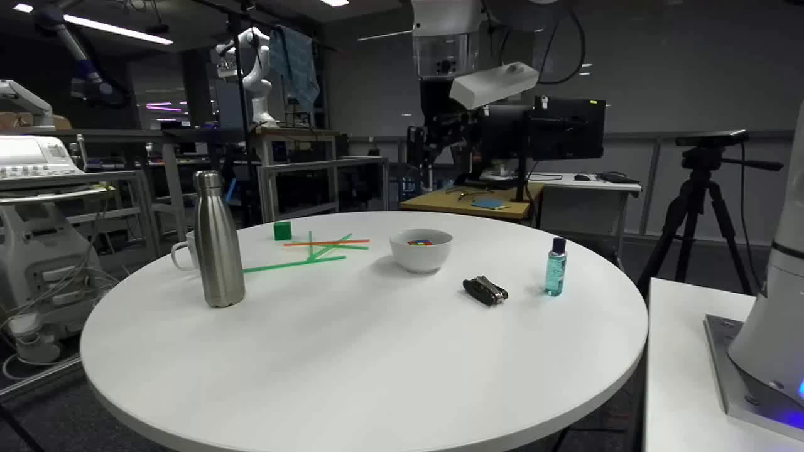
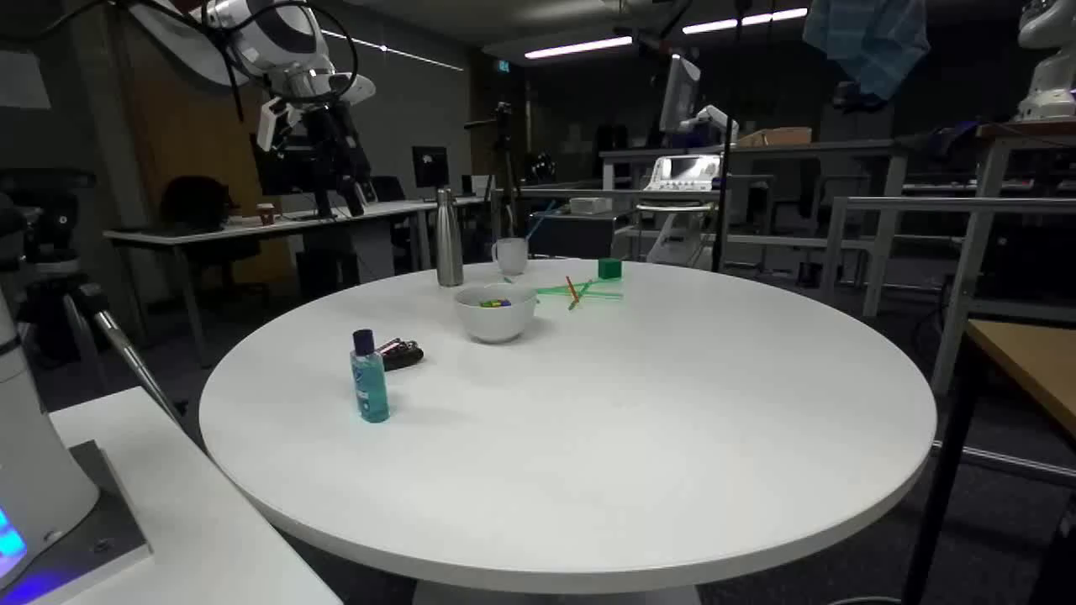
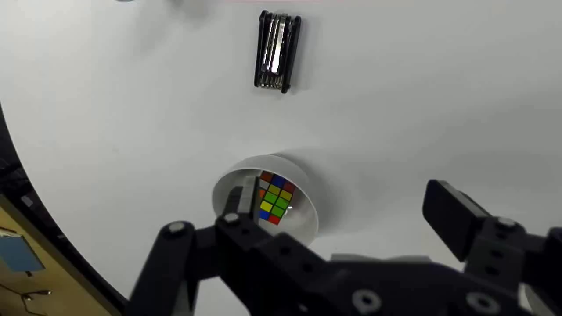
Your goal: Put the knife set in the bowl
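Jaws set wide — clearest in the wrist view, where the two fingers [image 3: 452, 219] stand well apart. One finger covers part of the bowl [image 3: 281, 164] there. Both exterior views show the arm [image 1: 446, 53] with the jaws pointing down, well above the level of the table [image 1: 352, 364].

Knife set [image 3: 277, 52]: on the table, outside the bowl but near it. Lies flat; black side plates, bright metal pieces folded between them. In an exterior view it sits between the bowl and the bottle [image 1: 555, 270]; in an exterior view the bottle [image 2: 370, 391] stands partly in front of it.

Bowl: white, upright on the table. A puzzle cube [image 3: 276, 199] lies inside — green, yellow, blue and red tiles readable from the wrist.

Bottle: teal contents, dark cap, upright. Flask [image 1: 218, 251]: steel, upright, taller than the bowl. Mug [image 2: 511, 255]: white, upright, near the flask; an exterior view has the mug [image 1: 191, 248] partly behind the flask. Block [image 1: 282, 230]: green, near a loose cluster of sticks [image 1: 295, 263], crossed and lying on the table, green ones plus one orange.

Beyond the table in an exterior view: a wooden desk [image 1: 440, 204] with a blue item [image 1: 490, 204] on it, a dark monitor [image 1: 568, 129], and a tripod [image 1: 699, 160] carrying a device [image 1: 713, 138] on its head.
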